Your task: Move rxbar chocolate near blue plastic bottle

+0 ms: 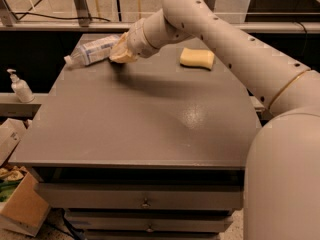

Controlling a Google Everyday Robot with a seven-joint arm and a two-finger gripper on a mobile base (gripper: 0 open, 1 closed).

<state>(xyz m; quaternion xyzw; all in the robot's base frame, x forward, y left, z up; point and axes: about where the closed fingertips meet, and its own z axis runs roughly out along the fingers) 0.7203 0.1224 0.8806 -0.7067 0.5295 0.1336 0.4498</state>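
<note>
Nearest on the right stands the robot's pale body (pixel 285 184), and its arm (pixel 235 44) rises from there and stretches to the far left across the grey worktop (pixel 150 124). Below the worktop's near edge is a drawer front (pixel 145 202), and down at the near left a cardboard box (pixel 20 209) sits on the floor. Off the worktop's left side, a small white pump dispenser (pixel 20 86) stands upright on a lower ledge, well apart from the task. Towards the far edge, right of centre, a pale yellow sponge (pixel 197 58) lies flat and alone. Left of it the end effector (pixel 122 53) sits low over the far left of the worktop, just beside the blue plastic bottle (pixel 92 50). The bottle lies on its side with its cap towards the left. Whether the end effector is spread or pinching something cannot be told from here. The rxbar chocolate is not plainly visible. A dark patch under the end effector may be the bar or only shadow, so it is probably held or set down there. Being so low and close to the bottle suits a placement, since the bar must finish near it.
</note>
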